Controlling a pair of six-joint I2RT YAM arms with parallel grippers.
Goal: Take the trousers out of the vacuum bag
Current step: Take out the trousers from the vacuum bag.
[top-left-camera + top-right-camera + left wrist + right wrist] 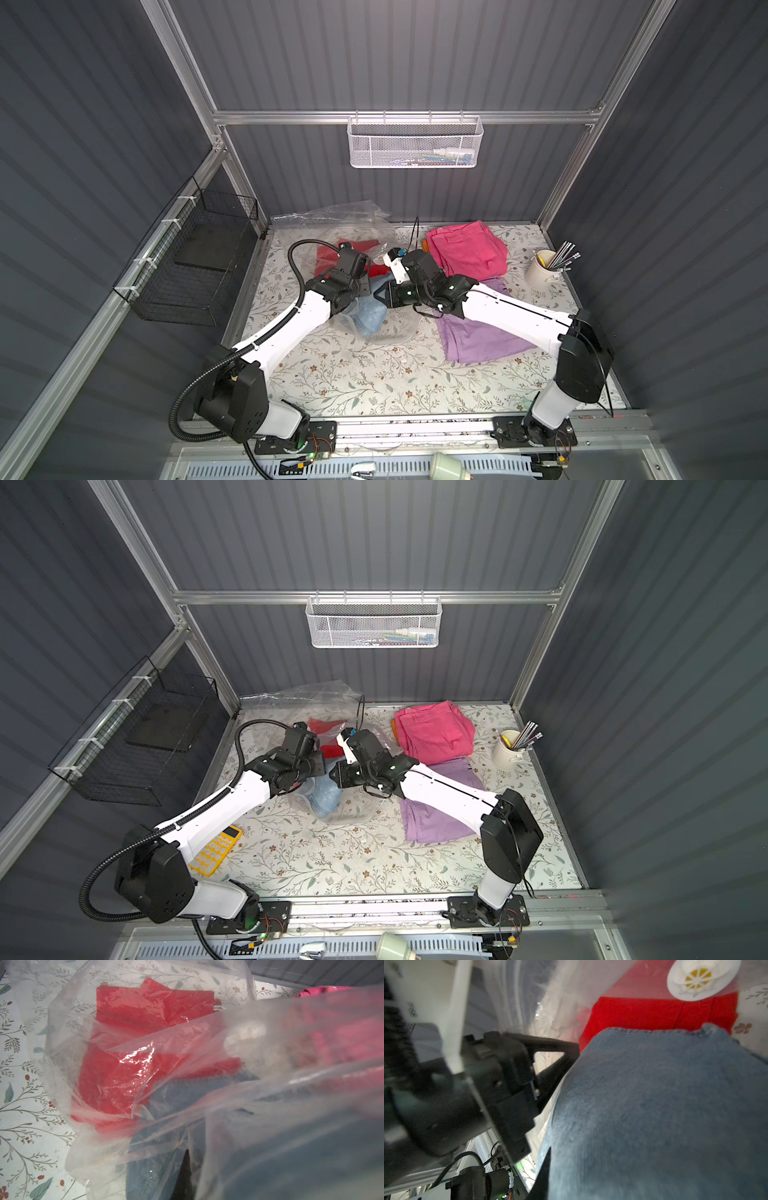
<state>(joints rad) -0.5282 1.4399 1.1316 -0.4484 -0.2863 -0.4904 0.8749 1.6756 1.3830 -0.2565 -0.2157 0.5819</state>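
My right gripper point(379, 296) is clamped on the light blue trousers point(370, 316), bunched up and partly under the film of the vacuum bag point(332, 216). My left gripper point(574, 1048) is closed against that film; whether it pinches plastic I cannot tell. The red trousers point(328, 253) lie inside the bag near its white valve point(699, 977). The hot pink trousers point(465, 249) and lilac trousers point(482, 336) lie outside the bag, on my right arm's side.

In the vacuum bag point(332, 216) sit red trousers point(326, 255) and light blue trousers point(370, 313). Hot pink trousers point(467, 249) and lilac trousers point(478, 340) lie on the surface point(353, 382).
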